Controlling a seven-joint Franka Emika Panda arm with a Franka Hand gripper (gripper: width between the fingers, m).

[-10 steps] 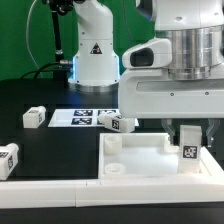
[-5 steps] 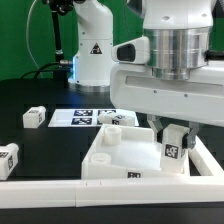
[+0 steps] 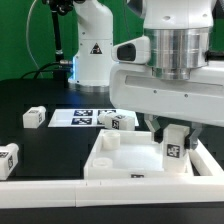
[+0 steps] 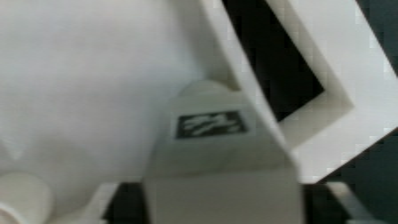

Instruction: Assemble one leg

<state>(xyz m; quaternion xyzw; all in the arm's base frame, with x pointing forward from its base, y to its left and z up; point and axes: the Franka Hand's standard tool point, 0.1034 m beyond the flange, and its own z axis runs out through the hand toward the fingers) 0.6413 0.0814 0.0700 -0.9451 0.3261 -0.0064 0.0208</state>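
Observation:
My gripper (image 3: 174,136) is shut on a leg (image 3: 172,148), a short white post with a black-and-white tag. It holds the leg upright at the corner of the white square tabletop (image 3: 120,172) on the exterior view's right. The leg's lower end is down inside the tray, at or near the corner socket; contact is hidden. In the wrist view the leg (image 4: 217,150) fills the space between the jaws, with the tabletop's inner floor (image 4: 89,90) and rim (image 4: 294,70) behind it.
Three more legs lie on the black table: one (image 3: 34,117) at the exterior view's left, one (image 3: 8,160) at the front left edge, one (image 3: 122,121) behind the tabletop. The marker board (image 3: 78,117) lies at the back. The robot base (image 3: 95,50) stands behind.
The gripper with the leg moved toward the exterior view's left. The tabletop shifted left and turned slightly. Little change in the last half second.

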